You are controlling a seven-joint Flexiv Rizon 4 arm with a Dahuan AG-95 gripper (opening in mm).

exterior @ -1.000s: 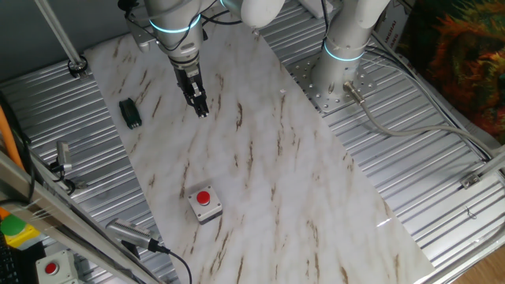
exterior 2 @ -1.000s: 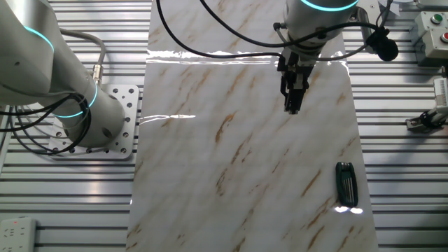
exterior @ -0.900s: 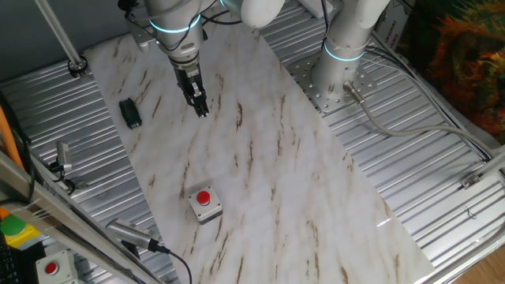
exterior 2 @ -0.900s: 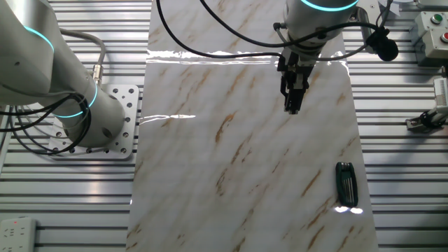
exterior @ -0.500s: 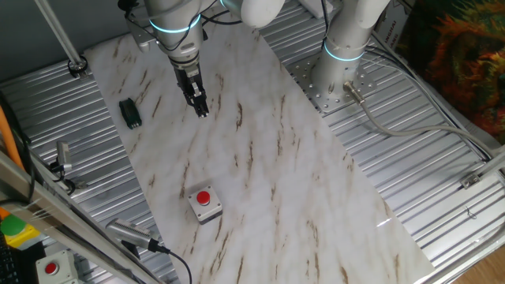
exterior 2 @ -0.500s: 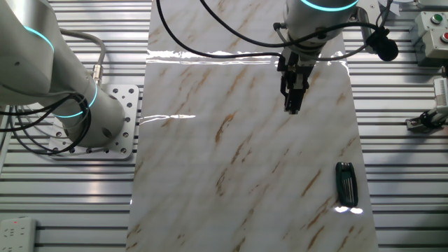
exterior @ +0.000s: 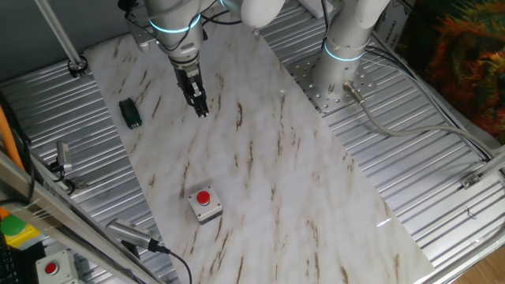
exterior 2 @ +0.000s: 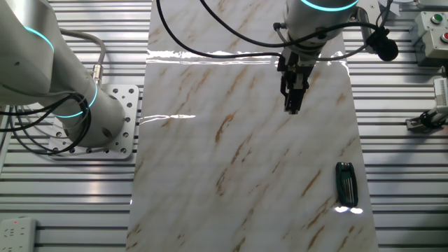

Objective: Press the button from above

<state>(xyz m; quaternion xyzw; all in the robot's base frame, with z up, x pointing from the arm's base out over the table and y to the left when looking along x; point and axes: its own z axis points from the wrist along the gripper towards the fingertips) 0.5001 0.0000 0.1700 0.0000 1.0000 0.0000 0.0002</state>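
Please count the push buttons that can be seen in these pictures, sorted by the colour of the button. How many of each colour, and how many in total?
Red: 2, the button on the small grey box, one bottom-left, seen again top-right in the other view.
Green: 2, one on the yellow housing, one top-right in the other view.
Total: 4.

we count: red push buttons x2 | green buttons x2 | black tool x1 | gripper x1 | marble board x1

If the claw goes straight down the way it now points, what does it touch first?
Most likely the bare marbled board. The claw points down over an open patch of it. The button on its small grey box sits well off to the side, nearer the camera, so that line should miss it, though depth is hard to judge.
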